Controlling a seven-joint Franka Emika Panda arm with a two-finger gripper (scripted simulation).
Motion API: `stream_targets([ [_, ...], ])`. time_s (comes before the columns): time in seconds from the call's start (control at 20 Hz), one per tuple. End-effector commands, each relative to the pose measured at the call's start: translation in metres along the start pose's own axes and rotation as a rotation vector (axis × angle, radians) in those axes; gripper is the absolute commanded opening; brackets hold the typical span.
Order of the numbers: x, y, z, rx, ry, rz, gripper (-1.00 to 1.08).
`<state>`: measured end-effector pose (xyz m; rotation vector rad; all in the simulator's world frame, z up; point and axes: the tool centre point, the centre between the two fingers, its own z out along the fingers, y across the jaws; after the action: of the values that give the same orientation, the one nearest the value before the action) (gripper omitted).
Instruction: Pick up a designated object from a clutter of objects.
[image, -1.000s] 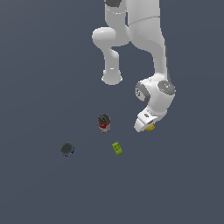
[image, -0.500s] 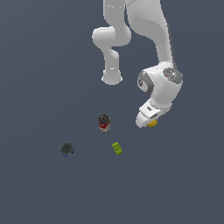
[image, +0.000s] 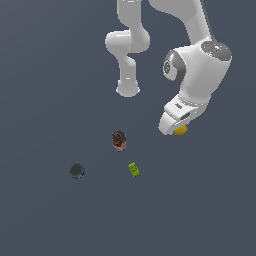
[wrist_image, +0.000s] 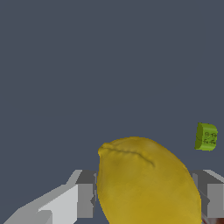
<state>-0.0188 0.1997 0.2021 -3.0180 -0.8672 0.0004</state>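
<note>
In the wrist view the lemon-like lump (wrist_image: 146, 181) is seen clamped between the two fingers (wrist_image: 85, 194) of the gripper (wrist_image: 146, 197). In the exterior view only a yellow edge (image: 180, 129) shows beneath the gripper (image: 175, 127), apart from the can (image: 119, 140), green block (image: 133, 169) and dark disc (image: 76, 170).

We see the lemon (wrist_image: 146, 183) in yellow-orange, duller toward its underside, with a darker crease line near one end. The block (wrist_image: 206, 136) is lime green with faint dark markings on one face. The can (image: 119, 140) is dark grey on top — red band below it. The disc (image: 76, 170) is near-black with a bluish edge. Arm (image: 197, 70) is white; gripper (wrist_image: 146, 199) fingers (wrist_image: 85, 199) are grey. The ground (image: 50, 75) is flat slate blue-grey.
</note>
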Motion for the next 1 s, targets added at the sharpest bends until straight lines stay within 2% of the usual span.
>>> stream_targets([
  [0.0,0.003,0.004,-0.027,0.001,0.000,0.000,-1.00],
  [0.5,0.014,0.019,-0.119,0.000,0.000,0.001,-1.00],
  [0.95,0.021,0.026,-0.157,-0.001,0.000,0.002,-1.00],
])
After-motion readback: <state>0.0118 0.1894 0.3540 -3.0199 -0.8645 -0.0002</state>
